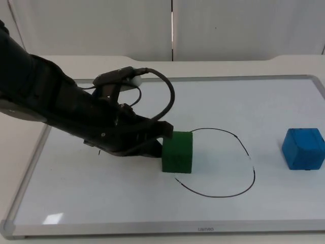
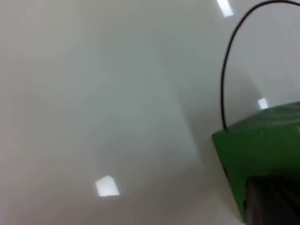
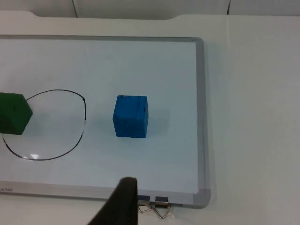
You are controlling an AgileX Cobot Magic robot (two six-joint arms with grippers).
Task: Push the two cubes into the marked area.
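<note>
A green cube (image 1: 177,151) sits on the left edge of the black hand-drawn loop (image 1: 238,190) that marks the area on the whiteboard. My left gripper (image 1: 163,141) presses against the cube's left face, low over the board. From the left wrist the green cube (image 2: 262,150) looms close, with the loop line (image 2: 227,70) curving away behind it. A blue cube (image 1: 303,148) stands well to the right, outside the loop. The right arm waits with my right gripper (image 3: 123,201) off the board's edge, apart from the blue cube (image 3: 131,116); the green cube (image 3: 14,112) and loop (image 3: 83,124) lie beyond.
The whiteboard has a raised grey frame (image 1: 162,230) all round, lying on the white table. Binder clips (image 3: 157,208) sit at the frame near the right gripper. The grey partition wall (image 1: 172,25) closes the far side.
</note>
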